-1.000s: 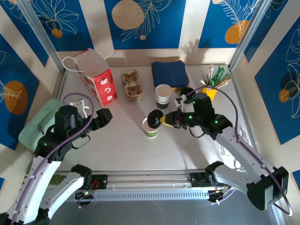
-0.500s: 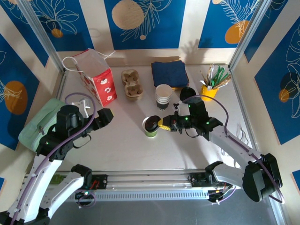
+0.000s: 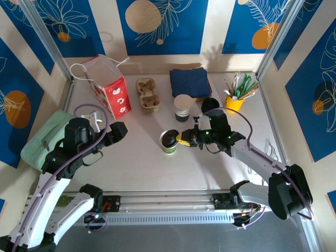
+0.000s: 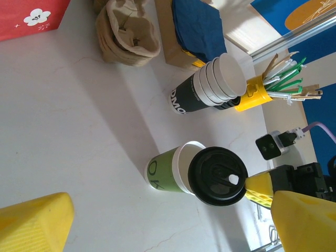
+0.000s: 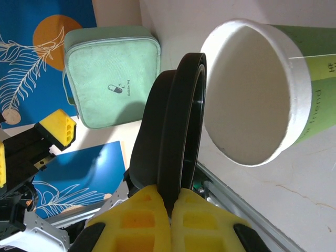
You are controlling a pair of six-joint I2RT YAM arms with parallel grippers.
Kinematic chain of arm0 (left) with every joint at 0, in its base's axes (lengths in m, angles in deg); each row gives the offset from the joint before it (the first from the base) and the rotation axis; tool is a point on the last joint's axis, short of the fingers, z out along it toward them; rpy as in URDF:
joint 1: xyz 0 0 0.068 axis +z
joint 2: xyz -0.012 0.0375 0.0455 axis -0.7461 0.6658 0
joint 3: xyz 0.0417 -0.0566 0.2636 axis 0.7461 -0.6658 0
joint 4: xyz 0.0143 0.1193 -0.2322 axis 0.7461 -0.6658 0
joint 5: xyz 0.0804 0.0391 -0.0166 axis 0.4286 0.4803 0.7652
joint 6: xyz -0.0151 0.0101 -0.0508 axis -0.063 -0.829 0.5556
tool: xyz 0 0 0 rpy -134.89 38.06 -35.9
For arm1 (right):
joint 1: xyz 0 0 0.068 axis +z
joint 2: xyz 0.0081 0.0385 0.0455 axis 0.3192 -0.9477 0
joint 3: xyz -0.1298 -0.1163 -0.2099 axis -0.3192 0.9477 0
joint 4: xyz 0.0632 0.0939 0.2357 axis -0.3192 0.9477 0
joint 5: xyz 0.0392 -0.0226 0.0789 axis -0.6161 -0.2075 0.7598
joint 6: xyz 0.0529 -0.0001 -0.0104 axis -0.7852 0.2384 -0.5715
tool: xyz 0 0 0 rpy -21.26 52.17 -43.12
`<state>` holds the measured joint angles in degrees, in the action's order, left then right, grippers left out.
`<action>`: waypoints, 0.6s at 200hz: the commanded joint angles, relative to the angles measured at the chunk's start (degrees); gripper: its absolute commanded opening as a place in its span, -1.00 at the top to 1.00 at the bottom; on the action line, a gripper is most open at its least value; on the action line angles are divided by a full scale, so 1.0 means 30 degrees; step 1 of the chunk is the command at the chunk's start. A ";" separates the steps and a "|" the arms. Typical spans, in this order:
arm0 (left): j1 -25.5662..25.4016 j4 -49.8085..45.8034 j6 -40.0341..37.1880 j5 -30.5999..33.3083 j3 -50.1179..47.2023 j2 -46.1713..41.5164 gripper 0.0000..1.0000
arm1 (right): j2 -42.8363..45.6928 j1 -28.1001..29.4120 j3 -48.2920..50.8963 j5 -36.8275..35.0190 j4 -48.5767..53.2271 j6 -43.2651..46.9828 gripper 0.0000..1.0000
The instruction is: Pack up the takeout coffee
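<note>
The takeout coffee [image 3: 167, 146] is a green paper cup with a white rim, standing upright mid-table, also in the left wrist view [image 4: 167, 170]. Its white inside [image 5: 252, 89] looks empty. My right gripper [image 3: 184, 139] is shut on the edge of a black lid [image 3: 171, 139], its yellow fingers [image 5: 202, 220] pinching the rim. The lid [image 4: 218, 176] sits tilted over the cup's mouth, off-centre toward the right gripper; the lid [image 5: 173, 131] stands close beside the cup's rim, and I cannot tell whether they touch. My left gripper [image 3: 116, 131] is open to the cup's left, nothing between its fingers [image 4: 37, 223].
A stack of paper cups [image 3: 182, 107] stands behind the green cup, with black lids [image 3: 209, 104] and a yellow cup of stirrers [image 3: 235, 101] to its right. A red gift bag [image 3: 107, 86], cardboard carrier [image 3: 148, 94], navy napkins [image 3: 190, 82] and mint pouch [image 3: 44, 137] lie around.
My right gripper has dropped and reached left, bringing the black lid from above the cup down to its mouth. The left arm has barely moved.
</note>
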<state>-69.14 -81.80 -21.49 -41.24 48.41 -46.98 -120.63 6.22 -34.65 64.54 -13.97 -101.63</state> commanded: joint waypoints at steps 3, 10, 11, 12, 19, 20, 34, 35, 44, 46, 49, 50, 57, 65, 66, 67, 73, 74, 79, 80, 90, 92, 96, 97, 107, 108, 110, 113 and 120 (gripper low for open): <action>0.0165 0.0400 0.0270 -0.0330 -0.0151 -0.0087 -0.93 | -0.0262 -0.0161 0.0417 0.0306 -0.0419 -0.0073 0.95; 0.0151 0.0400 0.0315 -0.0395 -0.0149 -0.0080 -0.92 | -0.0354 -0.0194 0.0443 0.0269 -0.0356 -0.0009 0.93; 0.0158 0.0400 0.0322 -0.0399 -0.0149 -0.0080 -0.92 | -0.0374 -0.0194 0.0447 0.0260 -0.0351 -0.0004 0.93; 0.0161 0.0400 0.0326 -0.0416 -0.0149 -0.0080 -0.93 | -0.0385 -0.0209 0.0449 0.0270 -0.0349 0.0013 0.93; 0.0164 0.0400 0.0340 -0.0488 -0.0120 -0.0080 -0.92 | -0.0466 -0.0274 0.0449 0.0258 -0.0317 0.0086 0.92; 0.0164 0.0400 0.0350 -0.0504 -0.0120 -0.0080 -0.92 | -0.0474 -0.0278 0.0450 0.0254 -0.0303 0.0088 0.91; 0.0160 0.0378 0.0357 -0.0550 -0.0063 -0.0081 -0.92 | -0.0583 -0.0319 0.0469 0.0191 -0.0288 0.0187 0.85; 0.0162 0.0374 0.0358 -0.0550 -0.0062 -0.0066 -0.93 | -0.0577 -0.0315 0.0460 0.0192 -0.0288 0.0196 0.84; 0.0146 0.0343 0.0333 -0.0499 -0.0033 -0.0095 -0.92 | -0.0655 -0.0341 0.0456 0.0136 -0.0262 0.0249 0.80; 0.0153 0.0342 0.0331 -0.0479 -0.0032 -0.0106 -0.93 | -0.0657 -0.0341 0.0467 0.0097 -0.0259 0.0239 0.79; 0.0148 0.0341 0.0315 -0.0464 -0.0032 -0.0109 -0.92 | -0.0680 -0.0341 0.0478 0.0099 -0.0259 0.0247 0.77; 0.0142 0.0341 0.0308 -0.0463 -0.0032 -0.0109 -0.92 | -0.0684 -0.0326 0.0479 0.0087 -0.0259 0.0256 0.76; 0.0164 0.0363 0.0300 -0.0434 -0.0034 -0.0105 -0.92 | -0.0709 -0.0337 0.0480 0.0024 -0.0233 0.0264 0.74; 0.0154 0.0345 0.0315 -0.0437 -0.0062 -0.0085 -0.92 | -0.0771 -0.0337 0.0507 -0.0039 -0.0229 0.0265 0.72; 0.0159 0.0358 0.0322 -0.0435 -0.0062 -0.0082 -0.92 | -0.0773 -0.0324 0.0508 -0.0055 -0.0229 0.0265 0.72; 0.0162 0.0364 0.0326 -0.0434 -0.0061 -0.0081 -0.92 | -0.0789 -0.0332 0.0509 -0.0064 -0.0229 0.0265 0.72; 0.0157 0.0356 0.0350 -0.0433 -0.0087 -0.0080 -0.92 | -0.0817 -0.0341 0.0509 -0.0115 -0.0229 0.0283 0.71; 0.0161 0.0349 0.0354 -0.0448 -0.0089 -0.0080 -0.92 | -0.0826 -0.0341 0.0524 -0.0108 -0.0229 0.0274 0.71; 0.0164 0.0370 0.0382 -0.0484 -0.0091 -0.0047 -0.92 | -0.0834 -0.0341 0.0552 -0.0141 -0.0244 0.0267 0.70; 0.0165 0.0370 0.0385 -0.0488 -0.0091 -0.0063 -0.92 | -0.0834 -0.0341 0.0545 -0.0136 -0.0237 0.0266 0.70; 0.0161 0.0400 0.0388 -0.0543 -0.0091 -0.0022 -0.93 | -0.0904 -0.0341 0.0552 -0.0189 -0.0157 0.0359 0.69; 0.0164 0.0414 0.0388 -0.0548 -0.0091 -0.0021 -0.93 | -0.0932 -0.0341 0.0520 -0.0211 -0.0145 0.0391 0.68; 0.0144 0.0386 0.0403 -0.0550 -0.0091 -0.0021 -0.93 | -0.0965 -0.0341 0.0535 -0.0218 -0.0110 0.0417 0.68; 0.0154 0.0378 0.0396 -0.0550 -0.0091 -0.0021 -0.93 | -0.0958 -0.0341 0.0537 -0.0247 -0.0097 0.0429 0.68; 0.0157 0.0342 0.0360 -0.0547 -0.0091 -0.0028 -0.93 | -0.1038 -0.0324 0.0495 -0.0279 0.0025 0.0509 0.67; 0.0146 0.0342 0.0374 -0.0534 -0.0091 -0.0039 -0.93 | -0.1053 -0.0318 0.0487 -0.0292 0.0030 0.0533 0.67; 0.0153 0.0341 0.0363 -0.0524 -0.0091 -0.0048 -0.93 | -0.1065 -0.0335 0.0504 -0.0303 0.0033 0.0552 0.67; 0.0163 0.0345 0.0360 -0.0521 -0.0116 -0.0035 -0.93 | -0.1068 -0.0333 0.0508 -0.0320 0.0064 0.0579 0.67; 0.0165 0.0342 0.0370 -0.0521 -0.0120 -0.0042 -0.93 | -0.1119 -0.0341 0.0508 -0.0380 0.0106 0.0615 0.66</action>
<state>-69.14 -81.80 -20.59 -41.90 48.35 -46.93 -123.37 5.46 -33.85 63.84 -14.38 -101.15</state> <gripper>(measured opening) 0.963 0.166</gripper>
